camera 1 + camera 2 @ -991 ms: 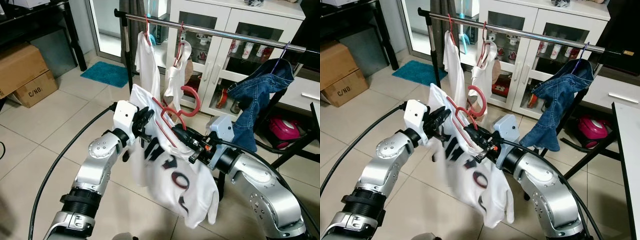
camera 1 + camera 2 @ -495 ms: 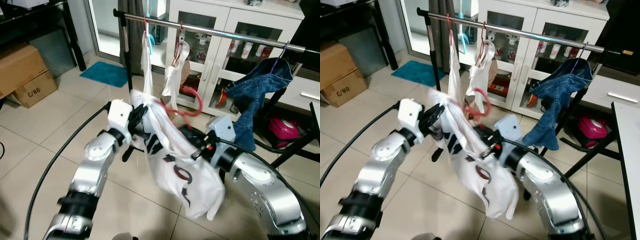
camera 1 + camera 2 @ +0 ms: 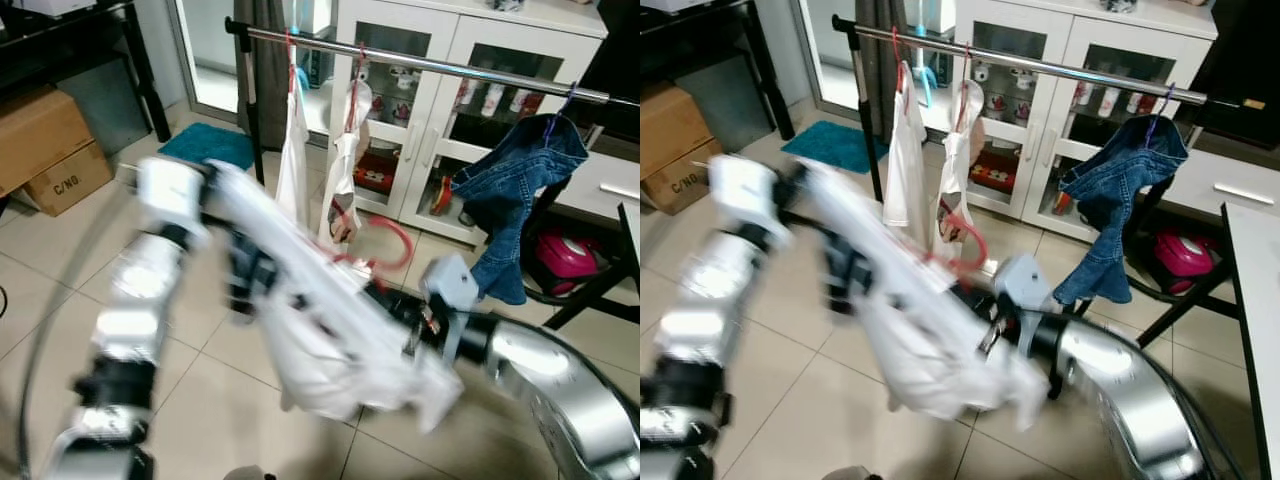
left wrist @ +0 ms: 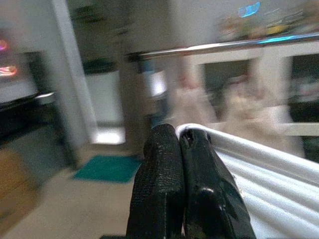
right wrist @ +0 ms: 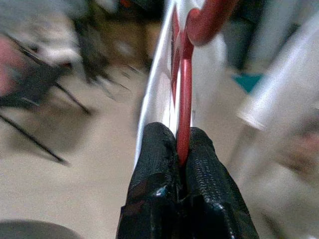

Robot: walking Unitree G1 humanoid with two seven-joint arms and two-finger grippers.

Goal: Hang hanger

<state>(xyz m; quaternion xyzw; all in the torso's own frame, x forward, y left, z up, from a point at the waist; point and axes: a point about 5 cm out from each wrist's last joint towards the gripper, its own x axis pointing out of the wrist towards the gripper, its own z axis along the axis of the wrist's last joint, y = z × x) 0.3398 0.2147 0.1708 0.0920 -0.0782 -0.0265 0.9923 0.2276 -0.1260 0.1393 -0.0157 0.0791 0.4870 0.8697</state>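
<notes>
A white T-shirt with dark print hangs on a red hanger, stretched between my two arms in front of a metal clothes rail. My left gripper is shut on an edge of the shirt, raised at the left. My right gripper is shut on the hanger's red neck, low and to the right, below the rail. The hook points up towards the rail without touching it. Both arms are blurred by motion.
Two white garments on red hangers and a pair of jeans hang on the rail. Behind it stands a white glass-door cabinet. Cardboard boxes and a teal mat lie to the left, a pink appliance to the right.
My left arm has swung up and out to the left, pulling the shirt taut. The hanger and right gripper have moved only a little.
</notes>
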